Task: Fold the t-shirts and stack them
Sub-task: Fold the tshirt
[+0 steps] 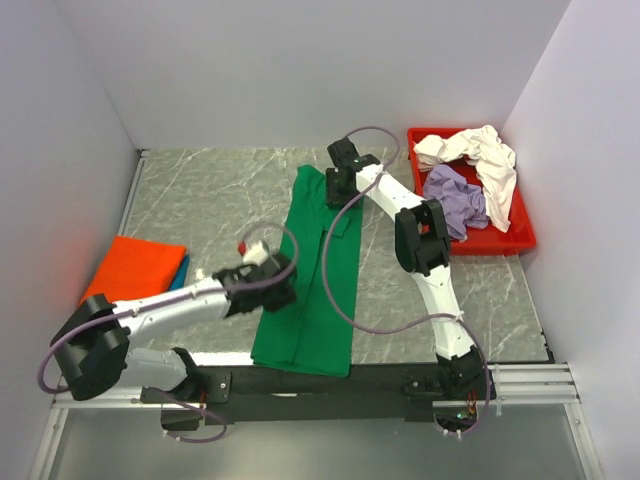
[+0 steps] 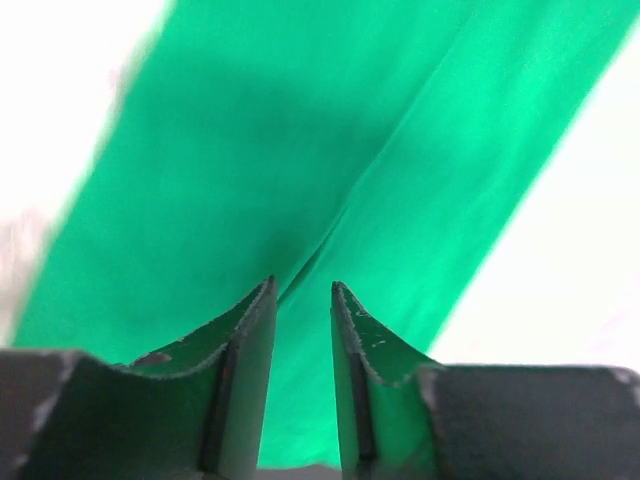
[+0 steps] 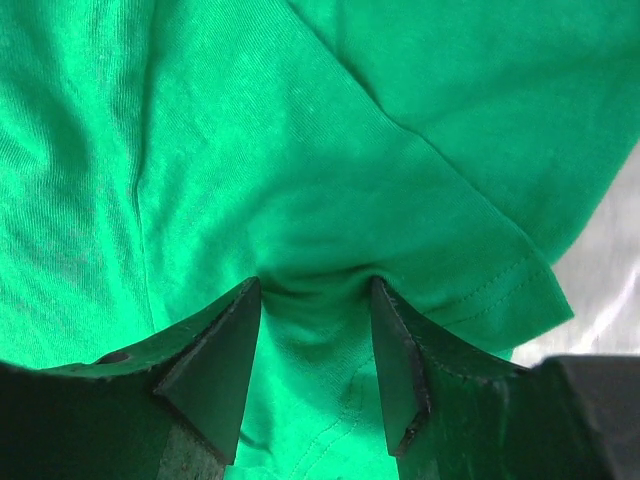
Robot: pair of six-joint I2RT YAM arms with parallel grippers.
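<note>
The bright green t-shirt (image 1: pixel 312 300) lies as a long folded strip down the middle of the table, a sleeve out on its right side. My left gripper (image 1: pixel 278 290) hovers over its left edge near the front; in the left wrist view (image 2: pixel 302 285) the jaws stand narrowly apart over the green cloth (image 2: pixel 300 150). My right gripper (image 1: pixel 338 185) is at the shirt's far end, open, tips pressed into puckered green cloth (image 3: pixel 300 150) in the right wrist view (image 3: pixel 315 285). A folded orange t-shirt (image 1: pixel 135 268) lies on a teal one (image 1: pixel 182 272) at the left.
A red tray (image 1: pixel 520 238) at the back right holds a crumpled cream-white t-shirt (image 1: pixel 480 155) and a lavender one (image 1: pixel 455 195). White walls close in the left, back and right. The marbled tabletop (image 1: pixel 210 200) shows around the green shirt.
</note>
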